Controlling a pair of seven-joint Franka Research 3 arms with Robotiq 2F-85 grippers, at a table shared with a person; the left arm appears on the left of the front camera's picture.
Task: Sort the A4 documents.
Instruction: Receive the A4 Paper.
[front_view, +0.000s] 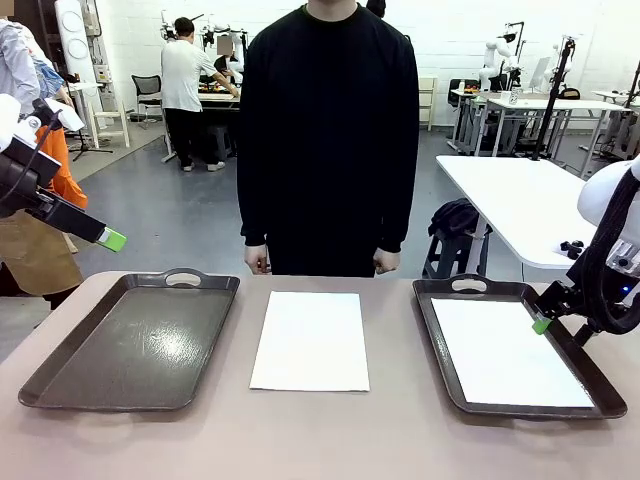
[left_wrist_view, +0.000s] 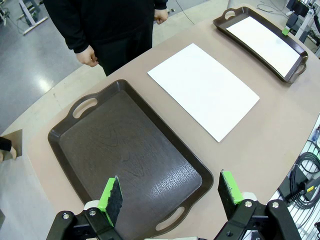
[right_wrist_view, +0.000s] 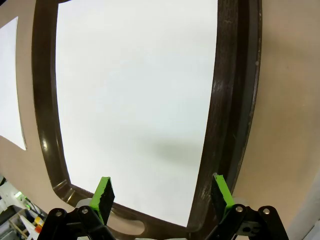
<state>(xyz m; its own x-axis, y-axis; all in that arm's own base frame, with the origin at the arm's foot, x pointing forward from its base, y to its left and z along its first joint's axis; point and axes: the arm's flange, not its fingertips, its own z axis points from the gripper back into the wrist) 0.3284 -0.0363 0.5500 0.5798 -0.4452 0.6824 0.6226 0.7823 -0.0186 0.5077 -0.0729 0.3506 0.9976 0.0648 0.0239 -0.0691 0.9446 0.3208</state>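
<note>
One A4 document (front_view: 510, 352) lies flat in the right tray (front_view: 505, 290).

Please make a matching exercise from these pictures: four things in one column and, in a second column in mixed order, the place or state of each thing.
Things:
1. left tray
2. right tray
3. middle sheet
4. left claw

Places or states:
a. open, raised in the air
b. holds a sheet
c. lies on the bare table, between the trays
d. empty

Pairs: 1-d, 2-b, 3-c, 4-a
</note>
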